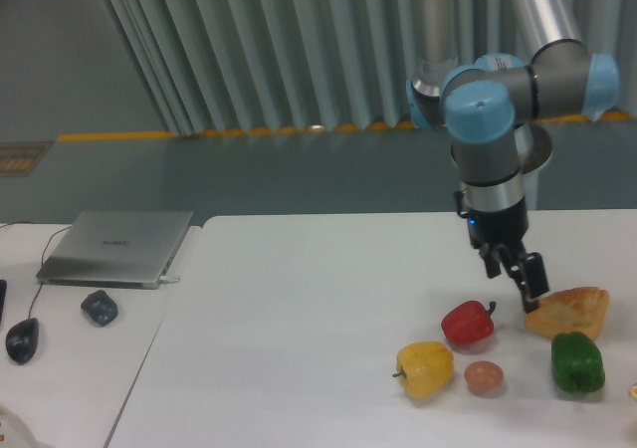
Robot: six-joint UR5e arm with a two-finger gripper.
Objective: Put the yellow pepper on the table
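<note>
While on the table, the yellow pepper; empty hand, fingers apart, above.

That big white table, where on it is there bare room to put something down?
The table is bare across its left and middle, from the edge beside the laptop to the yellow pepper. The right front is crowded: yellow pepper, red pepper, egg, green pepper, bread, with the end effector above.

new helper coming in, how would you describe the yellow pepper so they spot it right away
On the big white table, look at the cluster of food near the front right. The yellow pepper is its leftmost piece, just left of a small brownish egg-like item and below-left of the red pepper; it is the only yellow one.
</note>
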